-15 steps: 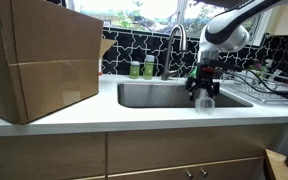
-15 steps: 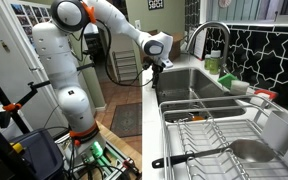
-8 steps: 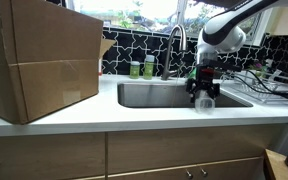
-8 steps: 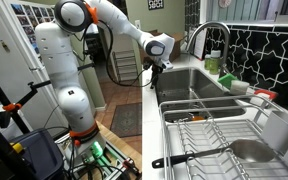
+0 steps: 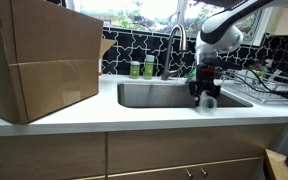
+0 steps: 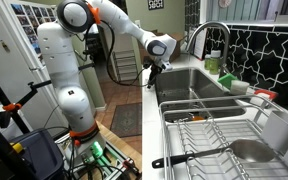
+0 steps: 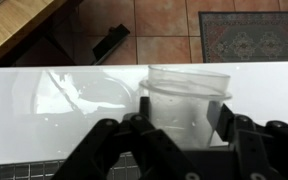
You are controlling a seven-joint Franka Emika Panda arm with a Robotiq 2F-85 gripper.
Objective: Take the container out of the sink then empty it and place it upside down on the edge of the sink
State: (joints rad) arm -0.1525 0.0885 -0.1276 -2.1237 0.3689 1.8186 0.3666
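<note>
At sink [image 5: 154, 95] front edge, jaws still clamp container [image 5: 207, 101], barely moved.

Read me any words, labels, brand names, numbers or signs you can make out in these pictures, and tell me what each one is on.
No text here can be read.
Labels on the green bottles: too small to read.
The dark sign at the top of an exterior view: print blurred.
On the cardboard box: no print shows.
On the container: no marking shows.
</note>
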